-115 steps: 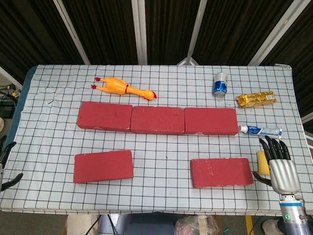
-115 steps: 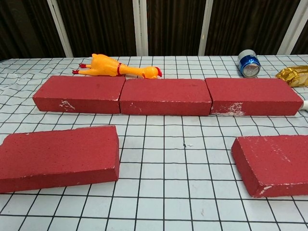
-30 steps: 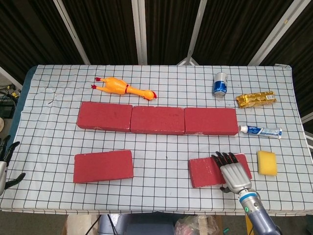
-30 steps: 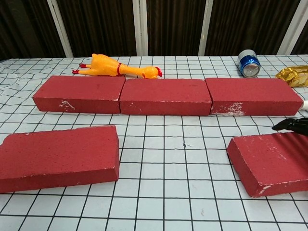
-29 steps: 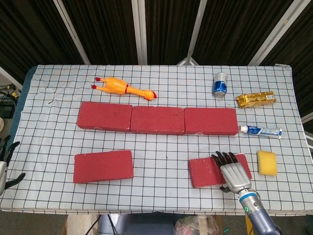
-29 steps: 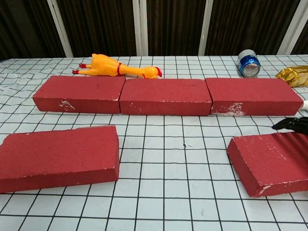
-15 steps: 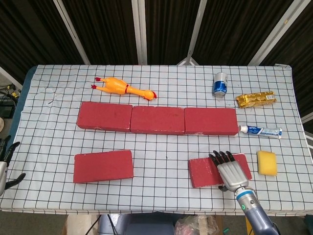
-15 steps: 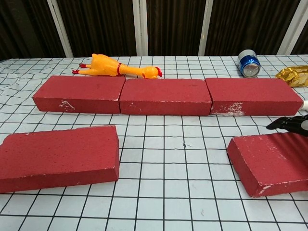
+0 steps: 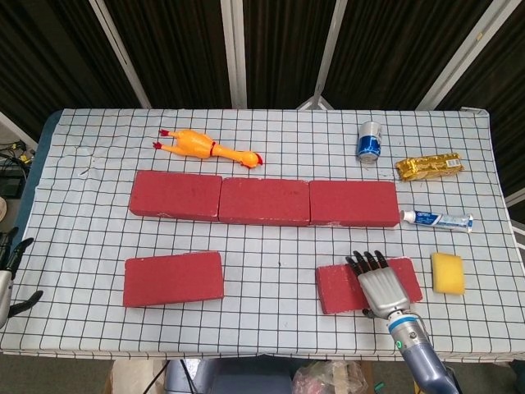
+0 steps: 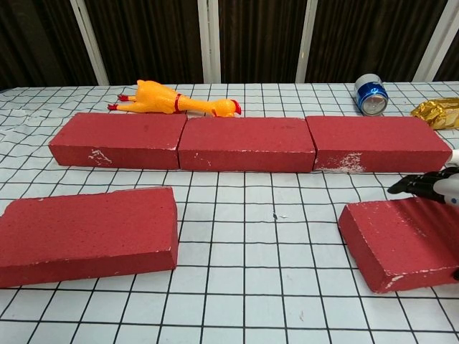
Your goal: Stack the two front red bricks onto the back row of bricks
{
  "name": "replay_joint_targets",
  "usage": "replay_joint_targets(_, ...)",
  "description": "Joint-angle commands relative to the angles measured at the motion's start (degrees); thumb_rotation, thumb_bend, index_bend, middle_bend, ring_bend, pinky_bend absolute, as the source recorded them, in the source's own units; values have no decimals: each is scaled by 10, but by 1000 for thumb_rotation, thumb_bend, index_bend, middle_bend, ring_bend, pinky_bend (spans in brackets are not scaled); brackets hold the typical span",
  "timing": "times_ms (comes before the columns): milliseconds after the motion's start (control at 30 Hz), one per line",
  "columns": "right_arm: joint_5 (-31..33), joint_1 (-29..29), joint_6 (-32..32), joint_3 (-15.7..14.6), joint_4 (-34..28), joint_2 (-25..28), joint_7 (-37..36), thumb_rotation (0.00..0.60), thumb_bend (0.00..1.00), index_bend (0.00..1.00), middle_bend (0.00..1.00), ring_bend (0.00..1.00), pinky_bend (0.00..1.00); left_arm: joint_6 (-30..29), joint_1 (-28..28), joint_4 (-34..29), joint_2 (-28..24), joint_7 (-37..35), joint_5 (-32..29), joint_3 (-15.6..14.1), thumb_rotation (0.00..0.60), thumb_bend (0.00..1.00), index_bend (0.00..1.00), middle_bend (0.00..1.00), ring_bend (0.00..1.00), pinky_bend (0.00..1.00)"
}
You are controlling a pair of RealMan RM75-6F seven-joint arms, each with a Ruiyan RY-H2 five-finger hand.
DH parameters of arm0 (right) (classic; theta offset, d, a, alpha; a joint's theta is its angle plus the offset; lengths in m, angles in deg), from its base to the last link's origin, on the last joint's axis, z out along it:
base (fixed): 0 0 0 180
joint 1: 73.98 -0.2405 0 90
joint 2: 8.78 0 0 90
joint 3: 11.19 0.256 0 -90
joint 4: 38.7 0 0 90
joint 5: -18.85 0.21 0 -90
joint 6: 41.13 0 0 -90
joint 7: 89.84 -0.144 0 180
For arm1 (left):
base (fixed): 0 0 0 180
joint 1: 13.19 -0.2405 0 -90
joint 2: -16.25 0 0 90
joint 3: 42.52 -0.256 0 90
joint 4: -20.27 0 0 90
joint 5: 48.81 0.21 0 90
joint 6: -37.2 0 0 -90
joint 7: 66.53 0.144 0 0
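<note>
Right hand (image 9: 380, 286) lies flat over the near right brick (image 9: 344, 287), fingers (image 10: 416, 184) stretched toward the far row of three bricks (image 9: 263, 200), holding nothing. Whether it touches the brick cannot be told. Left hand (image 9: 8, 275) hangs spread off the table's (image 9: 271, 238) left edge, well apart from the near left brick (image 9: 173, 278).

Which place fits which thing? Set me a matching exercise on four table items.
Things:
1. chicken
2. can
3. sponge
4. right hand

Places:
A. right of the front right brick
B. over the front right brick
C. behind the back row's left brick
D. behind the back row's right brick

Pairs: 1-C, 2-D, 3-A, 4-B
</note>
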Motion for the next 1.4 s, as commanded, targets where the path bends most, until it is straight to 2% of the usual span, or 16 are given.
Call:
replay_joint_targets(33, 8, -6, 2, -4, 2, -5, 11, 600, 168, 87, 169, 59, 0, 0, 0, -1, -1, -1, 0, 0, 600, 0, 166, 0, 0, 104)
replay_joint_targets(300, 12, -13, 14, -6, 9, -15, 15, 600, 168, 249, 226, 127, 0, 2, 0, -3, -3, -7, 2, -2, 600, 0, 166, 0, 0, 104)
replay_joint_targets(467, 4, -16, 25, 1, 2, -8, 6, 600, 168, 297, 240, 140, 0, 5, 1, -4, -4, -7, 2, -4, 600, 0, 166, 0, 0, 104)
replay_joint_targets(567, 4, -21, 30, 16, -13, 11, -7, 600, 168, 313, 241, 140, 0, 6, 1, -5, -5, -8, 2, -4, 600, 0, 166, 0, 0, 104)
replay_joint_targets(667, 21, -33, 34, 45, -30, 42, -17, 600, 168, 314, 241, 140, 0, 5, 1, -5, -5, -9, 0, -3, 600, 0, 166, 0, 0, 104)
replay_joint_targets(800, 78, -61, 20, 88, -49, 85, -22, 600, 168, 313, 241, 140, 0, 7, 1, -5, -4, -9, -1, -3, 600, 0, 166, 0, 0, 104)
replay_joint_targets(1033, 239, -153, -15, 155, -49, 130, 27, 600, 168, 314, 242, 141, 0, 10, 3, -3, -2, -2, -9, 0, 600, 0, 166, 0, 0, 104)
replay_joint_targets(1100, 308, -199, -22, 172, -32, 123, 58, 600, 168, 314, 242, 141, 0, 12, 4, -2, 1, 3, -13, 2, 600, 0, 166, 0, 0, 104)
replay_joint_targets(1267, 431, -296, -18, 190, 25, 78, 124, 600, 169, 314, 241, 141, 0, 14, 7, 0, 7, 17, -24, 8, 600, 0, 166, 0, 0, 104)
replay_joint_targets(1400, 481, -345, -18, 199, 78, 32, 139, 600, 168, 314, 241, 141, 0, 12, 7, 3, 11, 22, -32, 12, 600, 0, 166, 0, 0, 104)
